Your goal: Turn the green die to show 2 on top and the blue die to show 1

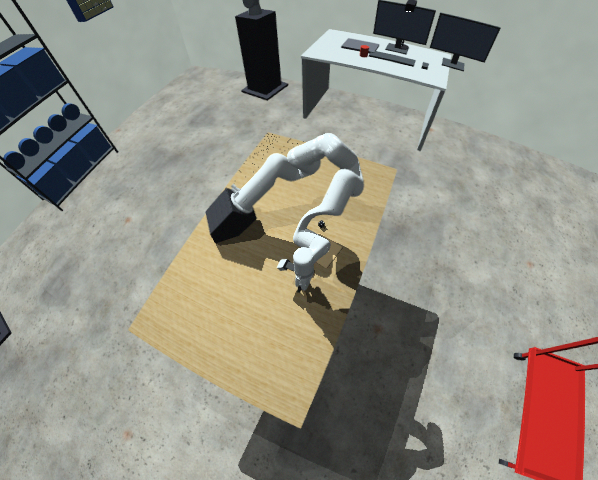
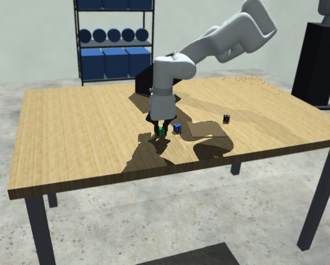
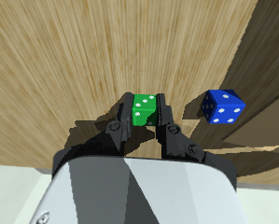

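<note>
The green die point(image 3: 140, 112) point(image 2: 161, 131) sits between the two fingers of my gripper point(image 3: 145, 103) point(image 2: 161, 128) point(image 1: 302, 289), low at the table top. Both fingers press against its sides, so the gripper is shut on it. The blue die point(image 3: 222, 106) point(image 2: 176, 127) lies on the bare wood just to the right, a little apart from the fingers. The thin tan mat point(image 2: 206, 128) point(image 1: 327, 259) lies flat further right, with no die on it. The black die point(image 2: 226, 118) point(image 1: 322, 223) lies on the table beyond the mat's far right corner.
The arm's black base box point(image 1: 227, 217) stands at the back of the wooden table point(image 2: 74, 120). The table's front edge is some way from the dice. A shelf, a desk and a red cart stand on the floor around the table.
</note>
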